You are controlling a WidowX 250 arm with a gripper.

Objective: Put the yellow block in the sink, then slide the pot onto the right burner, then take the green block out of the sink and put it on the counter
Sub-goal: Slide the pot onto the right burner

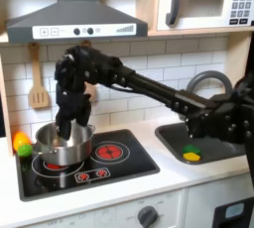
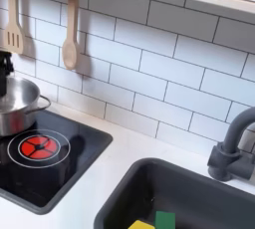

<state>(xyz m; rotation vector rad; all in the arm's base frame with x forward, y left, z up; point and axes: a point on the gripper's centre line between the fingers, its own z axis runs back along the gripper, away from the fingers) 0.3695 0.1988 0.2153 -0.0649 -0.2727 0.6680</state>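
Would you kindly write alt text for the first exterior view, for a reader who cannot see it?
A black robot arm reaches across a toy kitchen, its tool lowered at the rim of a silver pot on the cooktop's left burner. The right burner is bare. At this view's right, the sink holds a yellow block beside a green block.

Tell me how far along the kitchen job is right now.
Done: the yellow block lies in the sink beside the green block. In hand: the end effector is at the pot on the leftmost burner. Left: slide it onto the right burner, then move the green block out.
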